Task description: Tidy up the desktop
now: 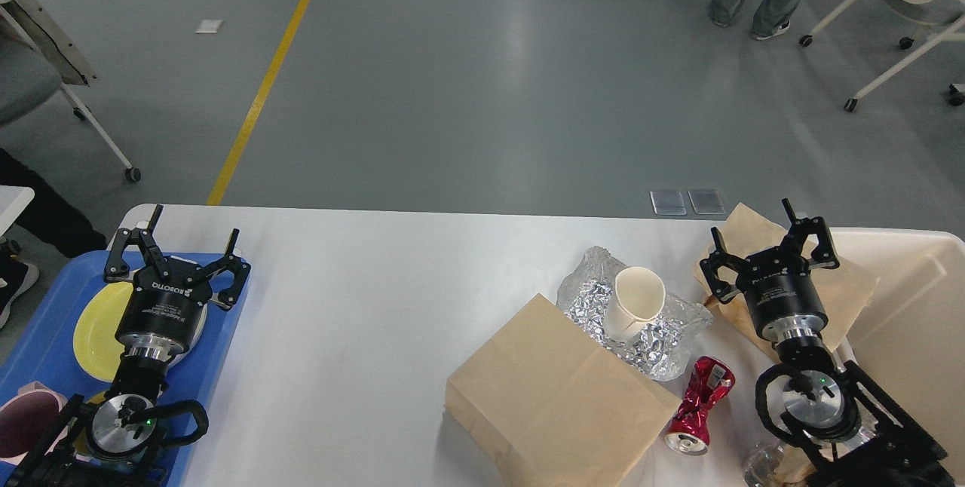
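The white desktop fills the lower part of the head view. On its right lie a large brown paper bag, crumpled foil with a tilted paper cup on it, a crushed red can, and a second brown paper bag by the bin. My right gripper is open and empty above that second bag. My left gripper is open and empty over the blue tray.
The blue tray at the left holds a yellow plate and a pinkish cup. A cream-white bin stands at the right edge. A clear plastic item lies by my right arm. People's legs and chairs stand on the floor beyond.
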